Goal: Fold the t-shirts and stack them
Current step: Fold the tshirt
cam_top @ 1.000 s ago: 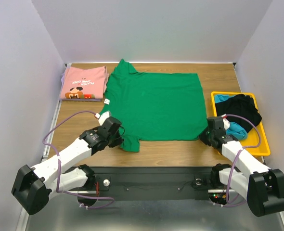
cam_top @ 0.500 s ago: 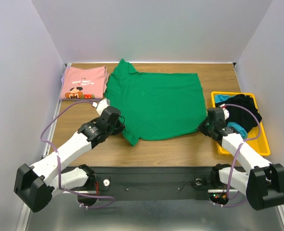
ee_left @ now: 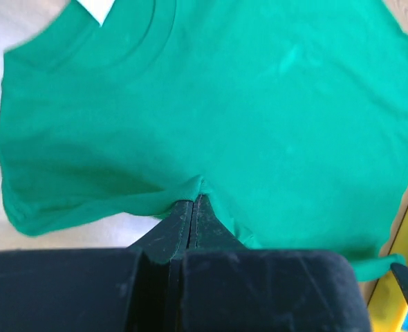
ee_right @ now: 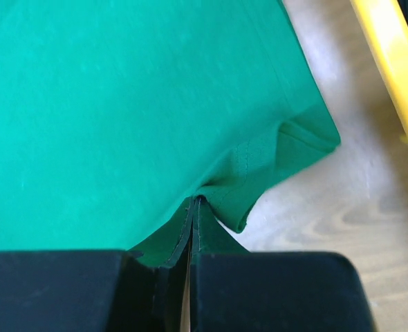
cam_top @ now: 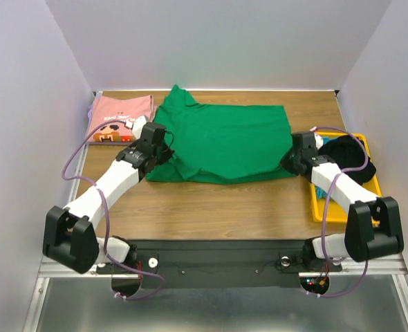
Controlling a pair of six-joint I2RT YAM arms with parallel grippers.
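Note:
The green t-shirt (cam_top: 221, 142) lies across the table's middle, its near edge held up by both grippers. My left gripper (cam_top: 160, 147) is shut on the shirt's left edge; the left wrist view shows the closed jaws pinching green cloth (ee_left: 259, 104) below the collar with the white label (ee_left: 97, 8). My right gripper (cam_top: 292, 161) is shut on the shirt's right hem, seen pinched in the right wrist view (ee_right: 121, 104). The pink t-shirt (cam_top: 115, 119) lies folded at the far left, partly behind the left arm.
A yellow tray (cam_top: 317, 200) with black and teal clothes (cam_top: 349, 158) stands at the right edge, close to my right arm; its rim shows in the right wrist view (ee_right: 397, 76). Bare wooden table (cam_top: 218, 207) lies in front of the shirt.
Both grippers have moved away from the near edge toward the back, carrying the green shirt's near edge up and over itself, but the fold is not yet laid down.

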